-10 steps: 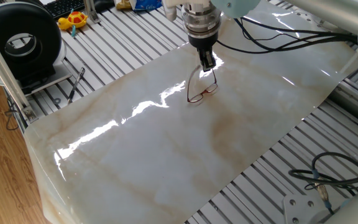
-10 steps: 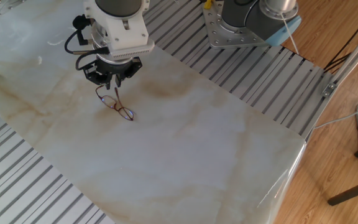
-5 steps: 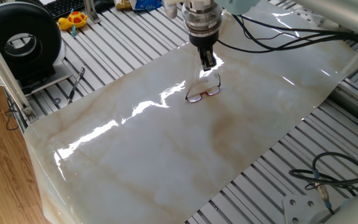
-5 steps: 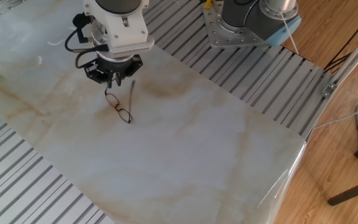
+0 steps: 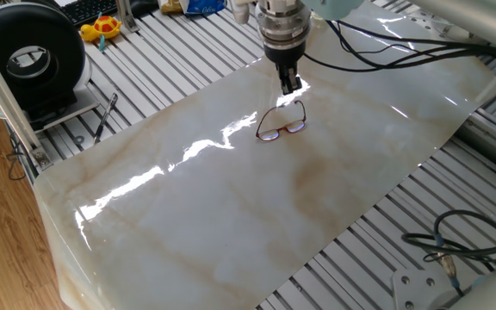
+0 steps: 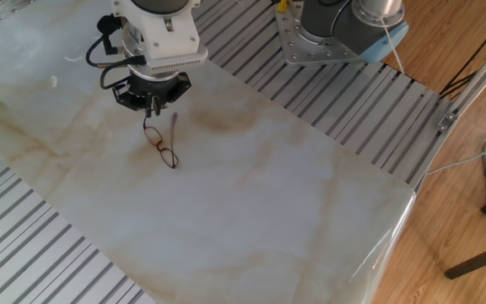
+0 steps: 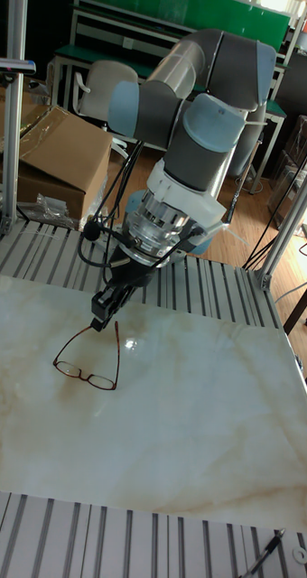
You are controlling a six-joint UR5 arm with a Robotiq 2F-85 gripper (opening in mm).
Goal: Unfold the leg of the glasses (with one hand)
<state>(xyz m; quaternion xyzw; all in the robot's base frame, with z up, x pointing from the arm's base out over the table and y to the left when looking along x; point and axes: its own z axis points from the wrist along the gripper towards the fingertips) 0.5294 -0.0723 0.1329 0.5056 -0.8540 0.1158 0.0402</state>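
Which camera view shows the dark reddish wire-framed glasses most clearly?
The tall fixed view: the dark reddish wire-framed glasses appear largest there, both lenses and both temple arms distinct on the marble surface. One fixed view shows them small amid glare; the other fixed view shows them small and foreshortened.

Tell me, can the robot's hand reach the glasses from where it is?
Probably yes. The hand hangs right over the glasses, at the tips of their legs, and nothing lies between them on the marble sheet. Whether it touches a leg, I cannot tell.
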